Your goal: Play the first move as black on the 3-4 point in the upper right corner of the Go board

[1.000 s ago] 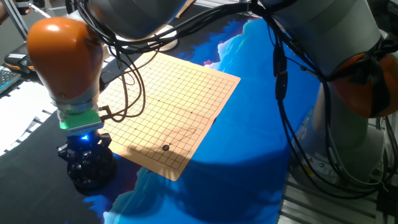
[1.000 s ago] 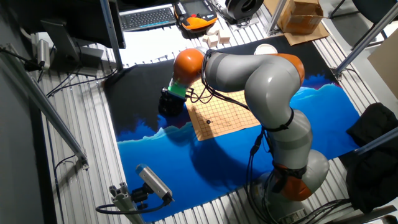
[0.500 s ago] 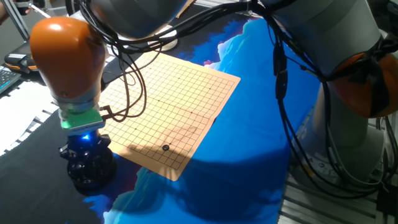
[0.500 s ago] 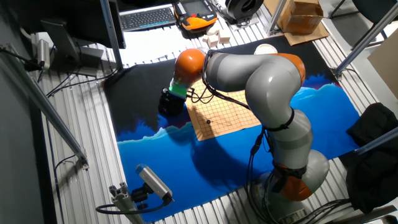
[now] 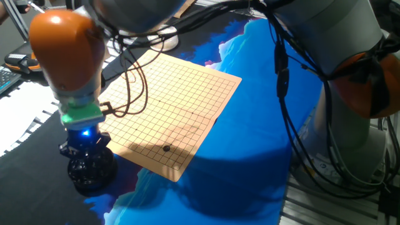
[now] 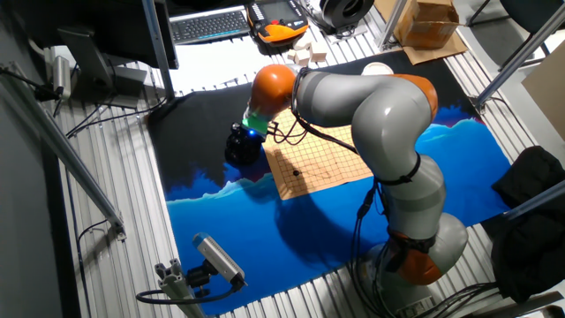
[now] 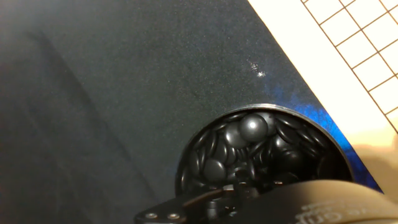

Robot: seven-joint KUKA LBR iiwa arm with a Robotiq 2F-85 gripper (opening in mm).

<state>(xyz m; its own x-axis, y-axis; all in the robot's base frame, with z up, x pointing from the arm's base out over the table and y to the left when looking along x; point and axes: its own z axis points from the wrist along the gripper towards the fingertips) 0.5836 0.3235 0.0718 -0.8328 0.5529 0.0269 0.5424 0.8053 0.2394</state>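
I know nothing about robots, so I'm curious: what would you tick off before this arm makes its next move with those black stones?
1. Bowl of black stones has stones in it: ok, it looks well filled.
2. Gripper is above the bowl: ok, it hangs right over it beside the Go board.
3. Fingers open or shut: cannot tell, they are hidden in every view.
4. A stone is held: cannot tell.
5. Board is free of stones: not ok, one black stone already lies near one corner.
6. Cables stay off the board: not ok, loops dangle over it.
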